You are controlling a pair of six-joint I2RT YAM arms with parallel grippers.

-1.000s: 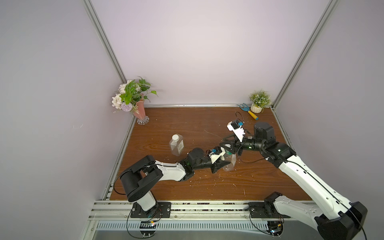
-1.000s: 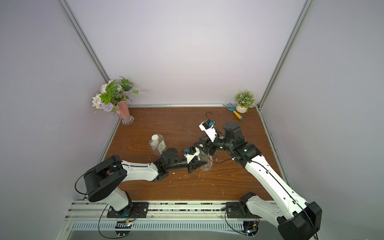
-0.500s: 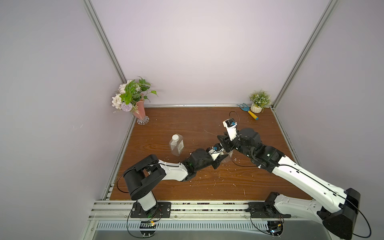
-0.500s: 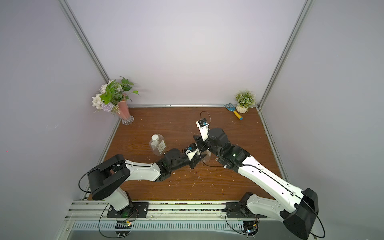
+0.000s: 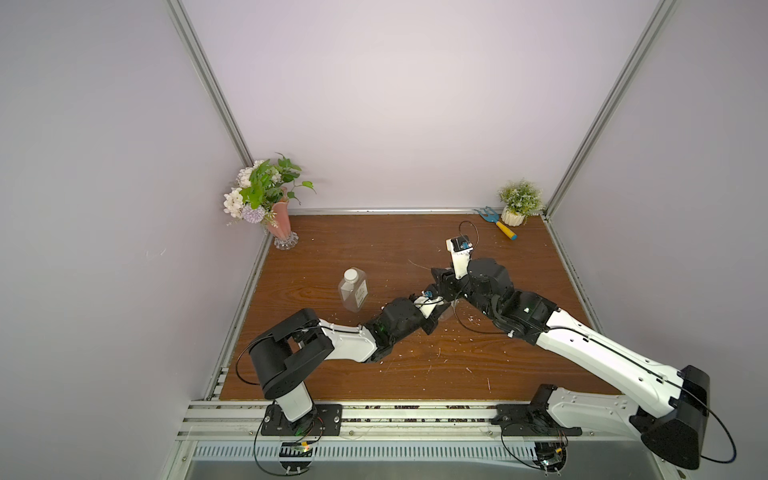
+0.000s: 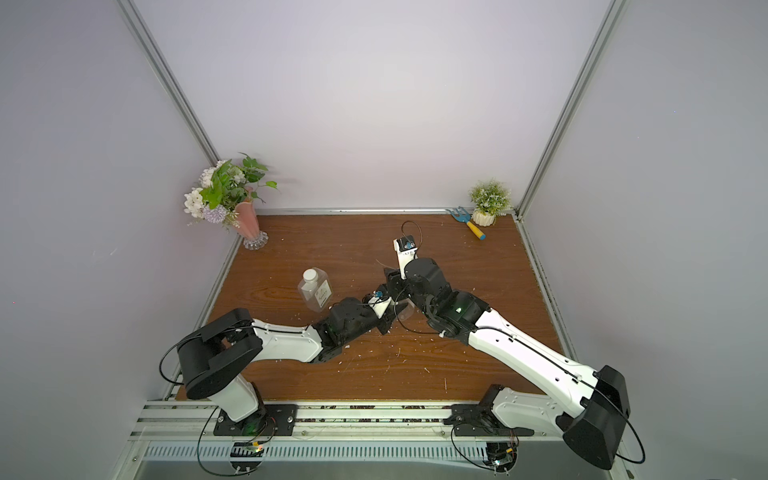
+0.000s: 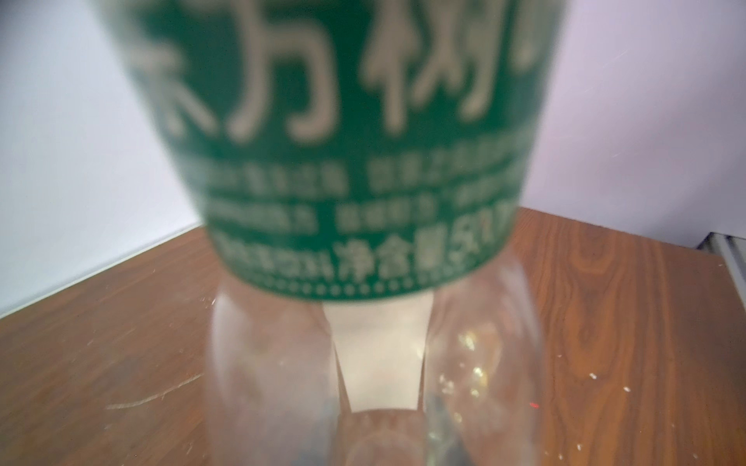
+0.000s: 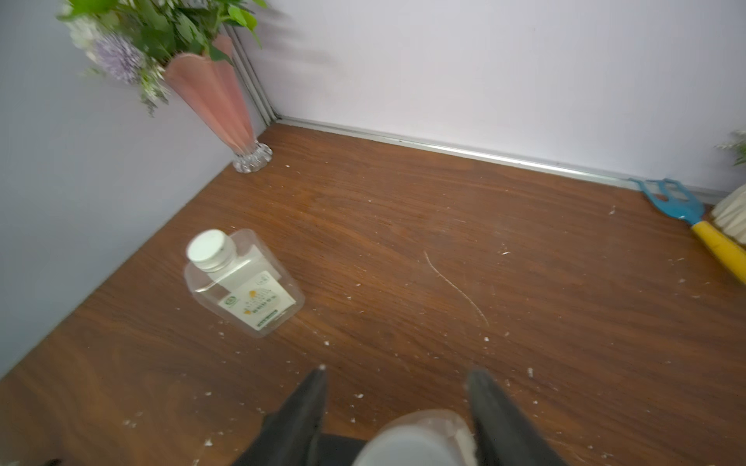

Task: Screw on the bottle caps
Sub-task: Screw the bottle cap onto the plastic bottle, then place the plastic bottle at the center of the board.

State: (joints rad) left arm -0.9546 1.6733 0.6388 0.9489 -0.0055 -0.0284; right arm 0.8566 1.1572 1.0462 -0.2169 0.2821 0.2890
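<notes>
On the crumb-strewn brown wooden tabletop (image 5: 395,374), between lilac walls (image 5: 395,104), we are seeing a pink flower vase (image 5: 277,218) left of centre, and a small potted plant (image 5: 517,203) and a blue-and-yellow garden fork (image 5: 496,222) at right. Mid-frame, our left gripper (image 5: 434,311) is clamping the round green-labelled clear plastic bottle (image 7: 343,161). Our right gripper (image 8: 397,371) is holding its fingers apart around a white round plastic cap (image 8: 415,439). The capped squarish clear plastic bottle (image 5: 353,291) is standing just left.

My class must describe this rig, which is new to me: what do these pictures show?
Two black-and-white robot arms work over a brown wooden table. Two pictures look down from above; two come from wrist cameras. The left gripper is shut on a round clear plastic bottle with a green label. The right gripper stands open around a small white round cap, apparently that bottle's. A squarish clear plastic bottle, white-capped, stands apart. At the back: pink flower vase, potted plant, blue-and-yellow garden fork.
</notes>
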